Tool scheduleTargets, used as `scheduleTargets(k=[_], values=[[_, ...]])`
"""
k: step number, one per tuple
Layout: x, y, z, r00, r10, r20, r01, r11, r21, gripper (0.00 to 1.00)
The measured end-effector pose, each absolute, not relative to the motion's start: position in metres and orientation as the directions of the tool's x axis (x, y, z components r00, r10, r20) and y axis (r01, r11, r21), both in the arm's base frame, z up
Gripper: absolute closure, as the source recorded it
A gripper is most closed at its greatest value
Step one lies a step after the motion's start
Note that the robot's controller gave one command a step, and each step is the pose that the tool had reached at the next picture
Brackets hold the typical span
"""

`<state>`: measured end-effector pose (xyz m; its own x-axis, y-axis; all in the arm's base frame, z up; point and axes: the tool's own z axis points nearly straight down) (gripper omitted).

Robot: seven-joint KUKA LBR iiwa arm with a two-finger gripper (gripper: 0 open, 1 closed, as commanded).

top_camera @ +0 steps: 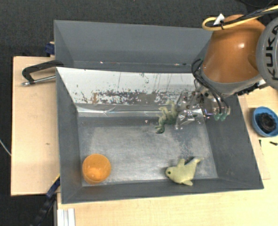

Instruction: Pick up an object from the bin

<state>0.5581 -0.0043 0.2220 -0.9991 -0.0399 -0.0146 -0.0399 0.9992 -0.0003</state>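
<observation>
The arm [270,46] comes in over the bin [66,140] from the side, its rounded orange cover [233,51] hanging above the back corner on that side. Below the cover the metal jaws are down low, close to the scuffed back wall and near the side wall the arm crosses. From here I cannot tell whether the jaws are spread or pressed together; the metalwork and cables there run into one another.

Right against the jaws, on the side away from the arm, is a small green toy figure [166,117], something like a lizard or frog, with thin limbs trailing towards the middle of the bin. It sits at the foot of the back wall and touches, or all but touches, the metal. Whether it is actually between the jaws I cannot make out.

Two other things lie well apart from it along the front wall. A pale yellow-green toy animal [182,171], shaped like a dolphin or fish with its tail raised, rests near the front corner on the arm's side. An orange ball [96,168] sits in the opposite front corner, close to both walls. The bin floor between these three things is bare grey metal.
</observation>
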Motion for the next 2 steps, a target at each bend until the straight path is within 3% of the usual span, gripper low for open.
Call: scheduleTargets(k=[1,2], values=[[0.583,-0.040,0.199,-0.944,-0.330,-0.005,-0.330,0.944,-0.002,1.00],[0.584,-0.072,0.282,-0.865,-0.501,-0.010,-0.501,0.865,-0.007,1.00]])
